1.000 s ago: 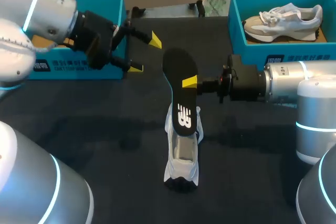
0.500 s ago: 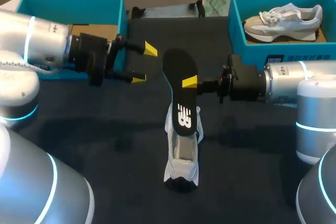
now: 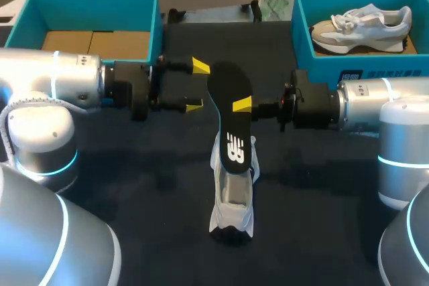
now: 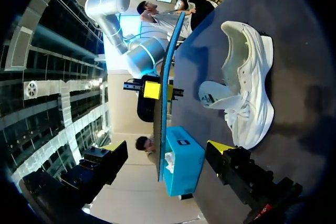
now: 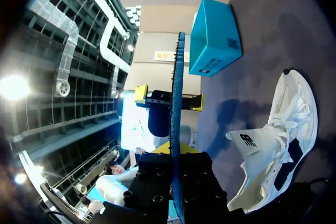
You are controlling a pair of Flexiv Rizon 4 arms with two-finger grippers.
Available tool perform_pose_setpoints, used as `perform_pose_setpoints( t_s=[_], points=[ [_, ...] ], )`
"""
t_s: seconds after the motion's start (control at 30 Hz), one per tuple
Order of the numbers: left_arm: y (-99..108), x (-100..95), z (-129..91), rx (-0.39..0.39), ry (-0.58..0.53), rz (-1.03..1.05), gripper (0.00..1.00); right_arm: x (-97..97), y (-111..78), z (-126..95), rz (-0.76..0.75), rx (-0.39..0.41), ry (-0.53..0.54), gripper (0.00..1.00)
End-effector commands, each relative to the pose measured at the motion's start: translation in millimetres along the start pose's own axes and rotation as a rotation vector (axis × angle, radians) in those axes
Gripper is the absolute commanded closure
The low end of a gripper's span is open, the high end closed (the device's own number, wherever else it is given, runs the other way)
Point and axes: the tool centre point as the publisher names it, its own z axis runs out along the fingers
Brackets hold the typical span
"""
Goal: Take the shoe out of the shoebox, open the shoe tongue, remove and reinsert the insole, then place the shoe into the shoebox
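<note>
Left gripper [image 3: 197,86] is swinging in closer to the insole [image 3: 230,82] now, fingers spread wide. Right gripper [image 3: 236,105] is pinching the insole upright (hasn't budged) over the white shoe [image 3: 232,199] sitting on the table [image 3: 134,165].

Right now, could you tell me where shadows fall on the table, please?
Head view: soft shadows lie on the table either side of the shoe. Right wrist view: a darker one beside the shoe. Left wrist view: fainter patches beside it.

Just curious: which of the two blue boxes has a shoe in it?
The blue box at the far right; a shoe lies inside. The left box holds none.
</note>
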Motion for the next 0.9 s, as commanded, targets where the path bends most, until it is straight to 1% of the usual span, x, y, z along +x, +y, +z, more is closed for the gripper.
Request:
perform_pose_setpoints(
  t_s=[0.03,0.07,0.1,0.13,0.23,0.3,0.37,0.4,0.47,0.5,0.53,0.57,0.6,0.7,0.77,0.8,0.83,0.9],
  points=[
    [0.9,3.3,4.5,-0.010,-0.007,0.009,0.00,-0.5,-1.0,1.9,0.000,-0.004,0.000,1.00],
    [1.2,5.4,5.9,-0.030,-0.032,-0.010,0.00,-0.5,-1.0,1.9,0.000,-0.004,0.000,1.00],
    [2.3,6.5,6.4,-0.004,-0.058,-0.031,0.00,-0.5,-1.0,1.9,0.000,-0.004,0.000,1.00],
    [1.7,8.1,6.6,0.005,-0.109,-0.031,0.00,-0.5,-1.0,1.9,0.000,-0.004,0.000,1.00],
    [-1.8,8.1,10.6,-0.009,-0.146,-0.038,0.00,-0.5,-1.0,1.9,0.000,-0.004,0.000,1.00],
    [-4.3,6.3,14.5,-0.024,-0.139,-0.027,0.00,-0.5,-1.0,1.9,0.000,-0.004,0.000,1.00],
    [-5.3,5.1,17.1,-0.017,-0.142,-0.025,0.00,-0.5,-1.0,1.9,0.000,-0.004,0.000,1.00],
    [-5.3,4.5,19.6,-0.030,-0.142,-0.019,0.00,-0.5,-1.0,1.9,0.000,-0.004,0.000,1.00],
    [-3.3,3.8,22.6,-0.021,-0.153,-0.023,0.00,-0.5,-1.0,1.9,0.000,-0.004,0.000,1.00],
    [-3.3,3.5,24.2,-0.037,-0.147,-0.018,0.00,-0.5,-1.0,1.9,0.000,-0.004,0.000,1.00],
    [-3.6,3.1,26.7,-0.022,-0.161,-0.016,0.00,-0.5,-1.0,1.9,0.000,-0.004,0.000,1.00],
    [-4.6,2.4,27.8,-0.023,-0.163,-0.017,0.00,-0.5,-1.0,1.9,0.000,-0.004,0.000,1.00],
    [-5.6,2.1,30.0,-0.031,-0.159,-0.014,0.02,-0.5,-1.0,1.9,0.000,-0.004,0.000,1.00],
    [-8.0,2.2,33.7,-0.021,-0.162,-0.013,0.10,-0.5,-1.0,1.9,0.000,-0.004,0.000,1.00],
    [-11.4,3.1,36.5,-0.012,-0.164,-0.009,0.20,-0.5,-1.0,1.9,0.000,-0.004,0.000,1.00],
    [-14.3,3.6,38.1,-0.011,-0.166,-0.009,0.31,-0.5,-1.0,1.9,0.000,-0.004,0.000,1.00],
    [-16.6,3.8,39.9,-0.011,-0.167,-0.009,0.35,-0.5,-1.0,1.9,0.000,-0.004,0.000,1.00],
    [-20.4,3.5,41.8,-0.007,-0.171,-0.005,0.38,-0.5,-1.0,1.9,0.000,-0.004,0.000,1.00]
  ],
)
